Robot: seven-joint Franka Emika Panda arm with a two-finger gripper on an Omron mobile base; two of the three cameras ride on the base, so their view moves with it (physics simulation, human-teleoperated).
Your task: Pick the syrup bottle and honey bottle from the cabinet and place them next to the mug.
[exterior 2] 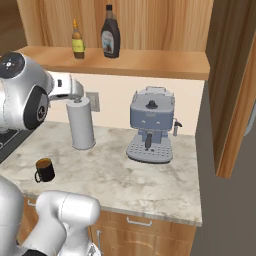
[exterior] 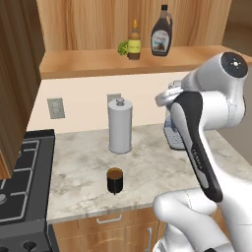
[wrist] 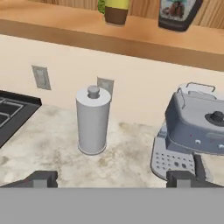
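Note:
On the cabinet's wooden shelf (exterior: 88,63) the dark brown syrup bottle (exterior: 161,32) stands upright, and the slim amber honey bottle (exterior: 134,42) stands to its left. From the other side both show again, the syrup bottle (exterior 2: 110,34) and the honey bottle (exterior 2: 77,42). Below them the black mug (exterior: 114,180) sits near the counter's front edge, also seen as the mug (exterior 2: 44,170). My gripper (wrist: 111,179) is open, its fingertips (wrist: 41,178) wide apart with nothing between them. It hangs above the counter, at about the shelf's height. The bottoms of the honey bottle (wrist: 116,11) and syrup bottle (wrist: 177,13) show at the top of the hand view.
A tall grey canister (exterior: 120,125) stands behind the mug. A grey coffee machine (exterior 2: 150,127) sits to the right on the counter. The stove (exterior: 19,182) lies at the left. An open cabinet door (exterior 2: 235,85) juts out at the right. Something green (exterior: 123,47) sits beside the honey bottle.

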